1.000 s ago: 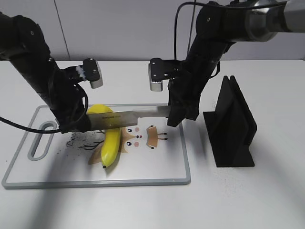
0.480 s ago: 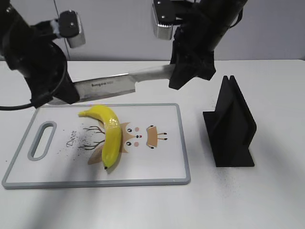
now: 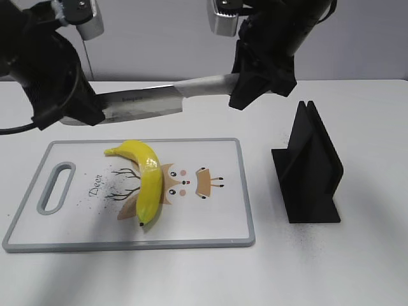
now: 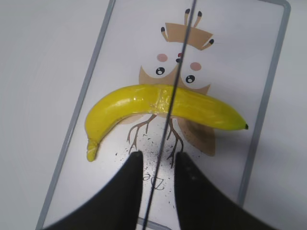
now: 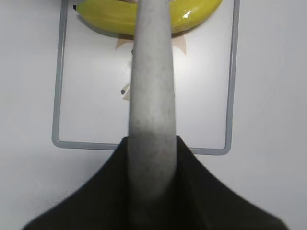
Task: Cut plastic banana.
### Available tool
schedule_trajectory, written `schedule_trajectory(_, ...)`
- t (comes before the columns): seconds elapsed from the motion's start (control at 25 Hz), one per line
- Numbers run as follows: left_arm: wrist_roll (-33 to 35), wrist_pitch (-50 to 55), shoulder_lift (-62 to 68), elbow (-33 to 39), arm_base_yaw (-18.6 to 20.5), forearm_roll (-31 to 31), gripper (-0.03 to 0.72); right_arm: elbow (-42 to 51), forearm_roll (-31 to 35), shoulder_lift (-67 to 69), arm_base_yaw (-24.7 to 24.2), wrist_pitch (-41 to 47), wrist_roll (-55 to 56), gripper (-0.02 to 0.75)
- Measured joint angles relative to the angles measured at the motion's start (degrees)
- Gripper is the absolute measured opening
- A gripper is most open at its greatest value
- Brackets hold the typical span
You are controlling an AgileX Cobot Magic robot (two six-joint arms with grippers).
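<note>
A knife (image 3: 162, 101) spans the air above the far edge of the cutting board (image 3: 220, 233), held at its handle by the right gripper (image 3: 258, 89) with the left gripper (image 3: 80, 115) open around its tip, so it bars any straight descent from 12 o'clock. The banana (image 3: 148, 182) lies uncovered below, open from 6 o'clock and 9 o'clock. At 3 o'clock a black stand (image 3: 310, 169) rises off the board, with bare table between.

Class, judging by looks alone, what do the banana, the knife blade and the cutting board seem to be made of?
Banana: glossy plastic, judging by hard highlights and a seam band.
Knife blade: probably steel; grey, reflective, printed brand.
Cutting board: likely matte white plastic with a grey rim and printed deer.
</note>
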Motion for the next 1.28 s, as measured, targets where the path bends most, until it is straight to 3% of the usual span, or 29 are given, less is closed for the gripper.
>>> schedule_trajectory(0.2, 0.0, -2.8, 0.0, 0.0, 0.1, -0.1, 0.543, 0.0, -0.8, 0.0, 0.0, 0.0, 0.1, 0.162)
schedule_trajectory(0.28, -0.1, -4.2, -0.1, 0.0, 0.1, -0.1, 0.596, 0.0, -1.4, 0.0, 0.0, 0.0, 0.2, 0.162)
schedule_trajectory(0.44, -1.2, -6.2, -1.5, 0.0, 0.1, 0.0, 0.615, 0.0, -5.4, 0.0, 0.0, 0.0, 1.5, 0.162)
schedule_trajectory(0.6, -8.3, -8.2, -4.3, 0.0, 1.0, 0.7, 0.615, 0.0, -7.6, -0.3, 0.0, 0.0, 8.6, 0.162)
schedule_trajectory(0.84, -28.7, -6.5, -7.4, -2.2, 7.0, 5.0, 0.607, -3.9, -11.7, -0.9, 0.0, 0.3, 26.5, 0.162)
schedule_trajectory(1.12, -54.2, 7.2, -8.1, -8.7, 16.1, 15.7, 0.593, -10.1, -14.1, -1.0, -0.1, 1.1, 48.6, 0.162)
schedule_trajectory(1.28, -59.3, 13.9, -8.5, -8.5, 19.7, 18.0, 0.591, -9.9, -14.0, -1.8, -0.2, 1.4, 57.4, 0.162)
